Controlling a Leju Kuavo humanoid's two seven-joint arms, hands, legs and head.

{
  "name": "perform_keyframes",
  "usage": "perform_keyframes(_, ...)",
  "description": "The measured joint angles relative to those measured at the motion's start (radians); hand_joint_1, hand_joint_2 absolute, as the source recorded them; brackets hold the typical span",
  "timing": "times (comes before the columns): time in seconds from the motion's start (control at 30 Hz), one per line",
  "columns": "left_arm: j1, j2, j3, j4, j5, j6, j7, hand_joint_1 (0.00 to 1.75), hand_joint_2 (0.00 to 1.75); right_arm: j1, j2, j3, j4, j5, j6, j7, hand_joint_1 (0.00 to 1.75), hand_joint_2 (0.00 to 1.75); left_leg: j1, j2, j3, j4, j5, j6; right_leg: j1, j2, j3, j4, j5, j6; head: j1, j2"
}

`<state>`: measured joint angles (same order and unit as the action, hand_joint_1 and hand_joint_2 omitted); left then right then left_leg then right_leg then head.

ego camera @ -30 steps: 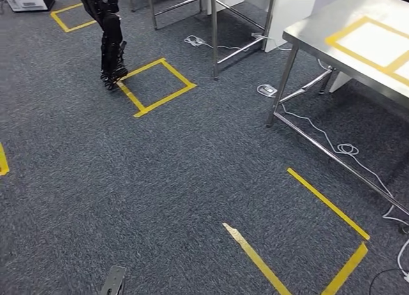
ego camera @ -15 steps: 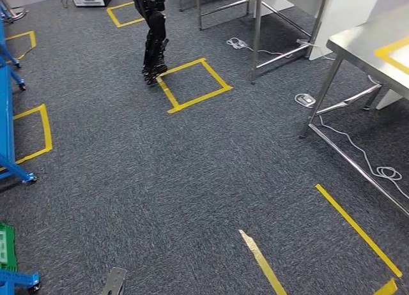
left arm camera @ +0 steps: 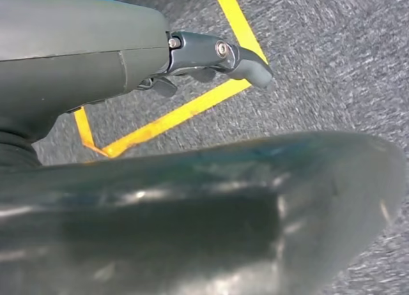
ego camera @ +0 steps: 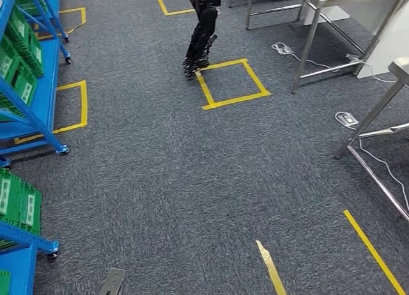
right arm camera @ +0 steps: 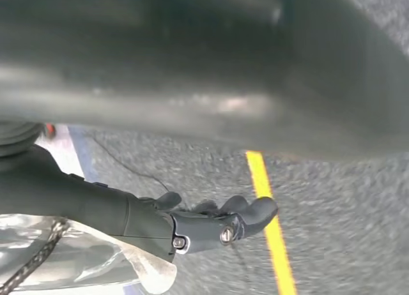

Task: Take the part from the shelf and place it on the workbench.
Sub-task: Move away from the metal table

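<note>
Grey carpet (ego camera: 159, 180) marked with yellow tape squares (ego camera: 231, 83) spreads between blue shelving (ego camera: 29, 110), stocked with green bins (ego camera: 19, 205) where any part would sit, and steel workbenches (ego camera: 347, 1) opposite the shelving. Another black robot (ego camera: 201, 30) stands beside one square. The left hand (left arm camera: 212, 59) and right hand (right arm camera: 217, 221) hang empty, fingers loosely extended.

I am looking down at grey carpet (ego camera: 159, 180) carrying yellow tape squares (ego camera: 231, 83), white cables (ego camera: 381, 167) trailing under steel table legs (ego camera: 303, 52), and another black robot's legs (ego camera: 200, 36) standing beyond.
</note>
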<state>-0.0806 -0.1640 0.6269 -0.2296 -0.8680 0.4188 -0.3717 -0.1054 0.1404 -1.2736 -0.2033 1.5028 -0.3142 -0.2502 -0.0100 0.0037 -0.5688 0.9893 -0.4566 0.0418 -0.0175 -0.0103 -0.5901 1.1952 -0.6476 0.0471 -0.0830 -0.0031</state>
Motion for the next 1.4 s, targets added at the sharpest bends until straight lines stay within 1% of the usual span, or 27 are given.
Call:
perform_keyframes(0.03,0.000,-0.001,0.000,0.000,0.000,-0.001,0.000,0.00,0.00,0.002,0.000,0.000,0.000,0.000,0.000,0.001,0.00,0.00,0.000,-0.014,0.000,0.000,-0.001,0.001,0.000,0.006,-0.037,0.064,-0.018,0.002,0.000,0.000)
perform_keyframes(0.07,0.001,-0.002,0.000,0.000,0.001,-0.002,0.000,0.00,0.00,0.003,0.000,0.001,0.000,0.000,0.000,0.001,0.00,0.00,0.000,-0.028,0.002,0.001,-0.002,0.001,0.000,0.009,-0.062,0.096,-0.016,0.003,0.000,0.000)
perform_keyframes(0.1,0.003,-0.002,0.001,0.000,0.001,-0.003,0.000,0.00,0.00,0.004,-0.001,0.001,0.000,0.001,0.000,0.003,0.00,0.00,0.000,-0.042,0.003,0.002,-0.003,0.001,-0.001,0.010,-0.069,0.091,0.006,0.004,0.000,0.000)
perform_keyframes(0.13,0.004,-0.003,0.001,0.000,0.002,-0.005,0.000,0.00,0.00,0.004,-0.001,0.002,0.000,0.002,0.000,0.004,0.00,0.00,0.001,-0.056,0.006,0.003,-0.005,-0.002,-0.003,0.013,-0.055,0.042,0.047,0.005,0.000,0.000)
perform_keyframes(0.2,0.005,-0.004,0.002,0.000,0.004,-0.007,0.000,0.00,0.00,0.004,-0.002,0.003,0.000,0.003,0.000,0.005,0.00,0.00,0.003,-0.082,0.008,0.010,-0.011,-0.011,-0.010,0.052,0.000,-0.100,0.122,0.007,0.001,0.000)
perform_keyframes(0.27,0.006,-0.004,0.002,0.001,0.005,-0.008,-0.001,0.00,0.00,0.005,-0.003,0.003,0.000,0.004,0.000,0.006,0.00,0.00,0.003,-0.103,0.000,0.020,-0.015,-0.022,-0.014,0.087,0.034,-0.173,0.138,0.002,0.002,0.000)
perform_keyframes(0.33,0.011,-0.004,0.003,0.002,0.006,-0.008,-0.002,0.00,0.00,0.006,-0.002,0.004,0.000,0.005,0.000,0.008,0.00,0.00,0.006,-0.120,-0.007,0.023,-0.014,-0.031,-0.013,0.079,0.042,-0.176,0.133,-0.011,0.001,0.000)
perform_keyframes(0.37,0.014,-0.004,0.003,0.002,0.006,-0.008,-0.002,0.00,0.00,0.007,-0.002,0.004,0.000,0.005,0.000,0.009,0.00,0.00,0.006,-0.114,-0.009,0.027,-0.016,-0.036,-0.012,0.070,0.044,-0.177,0.133,-0.018,0.001,0.000)
perform_keyframes(0.43,0.016,-0.004,0.004,0.003,0.006,-0.008,-0.002,0.00,0.00,0.009,-0.002,0.006,0.000,0.007,0.000,0.009,0.00,0.00,0.005,-0.070,-0.033,0.080,-0.047,-0.045,-0.012,0.046,0.051,-0.181,0.132,-0.032,-0.005,0.000)
perform_keyframes(0.5,0.014,-0.005,0.004,0.003,0.006,-0.008,-0.003,0.00,0.00,0.013,-0.003,0.010,0.000,0.009,-0.001,0.009,0.00,0.00,0.007,-0.023,-0.094,0.208,-0.107,-0.052,-0.006,0.018,0.055,-0.181,0.126,-0.041,-0.010,0.000)
perform_keyframes(0.53,0.014,-0.005,0.004,0.003,0.006,-0.008,-0.003,0.00,0.00,0.015,-0.004,0.011,0.000,0.010,-0.001,0.010,0.00,0.00,0.010,-0.015,-0.127,0.273,-0.131,-0.054,-0.003,0.004,0.057,-0.181,0.124,-0.043,-0.010,0.000)
perform_keyframes(0.57,0.016,-0.005,0.004,0.003,0.006,-0.008,-0.003,0.00,0.00,0.015,-0.004,0.012,0.000,0.012,-0.001,0.010,0.00,0.00,0.011,-0.012,-0.148,0.315,-0.140,-0.054,-0.001,-0.009,0.059,-0.181,0.122,-0.045,-0.010,0.000)
perform_keyframes(0.6,0.019,-0.005,0.004,0.003,0.006,-0.009,-0.003,0.00,0.00,0.015,-0.005,0.013,0.000,0.014,-0.002,0.010,0.00,0.00,0.011,-0.011,-0.153,0.324,-0.132,-0.052,0.001,-0.019,0.061,-0.181,0.119,-0.046,-0.010,0.000)
perform_keyframes(0.67,0.023,-0.005,0.004,0.004,0.006,-0.010,-0.004,0.00,0.00,0.015,-0.005,0.015,0.000,0.017,-0.001,0.009,0.00,0.00,0.007,0.001,-0.104,0.223,-0.064,-0.041,0.004,-0.040,0.070,-0.181,0.113,-0.045,-0.010,0.000)
perform_keyframes(0.73,0.023,-0.005,0.004,0.004,0.006,-0.010,-0.008,0.00,0.00,0.014,-0.005,0.018,0.000,0.017,-0.001,0.008,0.00,0.00,-0.006,0.035,-0.040,0.091,-0.015,-0.023,0.008,-0.060,0.077,-0.181,0.105,-0.039,-0.010,0.000)
perform_keyframes(0.8,0.023,-0.005,0.004,0.004,0.007,-0.008,-0.011,0.00,0.00,0.013,-0.005,0.019,0.000,0.018,-0.001,0.006,0.00,0.00,-0.016,0.051,-0.019,0.042,-0.015,-0.014,0.011,-0.079,0.080,-0.182,0.100,-0.029,-0.010,0.000)
perform_keyframes(0.87,0.029,-0.005,0.007,0.004,0.012,-0.006,-0.015,0.00,0.00,0.009,-0.005,0.021,0.000,0.018,-0.001,0.006,0.00,0.00,-0.014,0.034,-0.014,0.028,-0.013,-0.009,0.011,-0.088,0.085,-0.186,0.095,-0.019,-0.009,0.000)
perform_keyframes(0.93,0.034,-0.004,0.011,0.004,0.019,-0.002,-0.019,0.00,0.00,0.004,-0.006,0.025,0.000,0.018,0.000,0.003,0.00,0.00,-0.008,0.017,-0.003,0.010,-0.007,-0.003,0.009,-0.051,0.073,-0.154,0.072,-0.012,-0.007,0.000)
perform_keyframes(1.0,0.032,-0.004,0.016,0.004,0.021,0.001,-0.021,0.00,0.00,0.005,-0.006,0.028,0.000,0.018,0.000,0.001,0.00,0.00,-0.004,-0.001,0.003,0.003,-0.005,0.003,0.007,-0.003,0.015,-0.043,0.019,-0.008,-0.004,0.000)
perform_keyframes(1.07,0.029,-0.005,0.021,0.004,0.021,0.003,-0.026,0.00,0.00,0.010,-0.006,0.028,0.000,0.012,0.000,0.000,0.00,0.00,-0.004,-0.023,0.004,0.004,-0.007,0.005,0.006,0.008,-0.053,0.073,-0.017,-0.004,-0.003,0.000)
perform_keyframes(1.1,0.029,-0.005,0.022,0.004,0.021,0.004,-0.029,0.00,0.00,0.013,-0.006,0.028,0.000,0.007,0.000,0.000,0.00,0.00,-0.003,-0.035,0.006,0.004,-0.008,0.005,0.005,0.009,-0.069,0.088,-0.006,-0.002,-0.003,0.000)
perform_keyframes(1.13,0.029,-0.005,0.022,0.004,0.020,0.004,-0.032,0.00,0.00,0.016,-0.006,0.027,0.000,0.002,-0.001,0.000,0.00,0.00,-0.002,-0.047,0.008,0.005,-0.010,0.002,0.003,0.010,-0.064,0.061,0.024,-0.001,-0.003,0.000)
perform_keyframes(1.2,0.028,-0.005,0.022,0.004,0.019,0.004,-0.035,0.00,0.00,0.019,-0.006,0.027,0.000,-0.004,-0.001,0.000,0.00,0.00,0.002,-0.070,0.013,0.010,-0.016,-0.007,-0.003,0.031,-0.013,-0.066,0.099,0.004,-0.002,0.000)
perform_keyframes(1.23,0.026,-0.004,0.023,0.004,0.019,0.004,-0.036,0.00,0.00,0.021,-0.004,0.027,0.001,-0.004,-0.001,0.000,0.00,0.00,0.002,-0.080,0.012,0.017,-0.020,-0.014,-0.006,0.048,0.014,-0.124,0.121,0.004,-0.002,0.000)
perform_keyframes(1.3,0.026,-0.001,0.026,0.004,0.024,0.005,-0.041,0.00,0.00,0.023,0.000,0.027,0.002,-0.003,-0.001,0.003,0.00,0.00,0.002,-0.095,0.006,0.026,-0.024,-0.024,-0.007,0.071,0.041,-0.171,0.125,-0.002,-0.001,0.000)
perform_keyframes(1.37,0.032,0.004,0.032,0.004,0.033,0.008,-0.046,0.00,0.00,0.026,0.004,0.027,0.002,0.002,0.000,0.009,0.00,0.00,0.004,-0.106,0.003,0.028,-0.024,-0.031,-0.005,0.058,0.046,-0.173,0.126,-0.015,-0.001,0.000)
perform_keyframes(1.4,0.036,0.007,0.036,0.004,0.038,0.010,-0.048,0.00,0.00,0.028,0.007,0.027,0.002,0.005,0.000,0.013,0.00,0.00,0.004,-0.098,0.000,0.036,-0.030,-0.034,-0.005,0.050,0.048,-0.174,0.126,-0.023,-0.002,0.000)
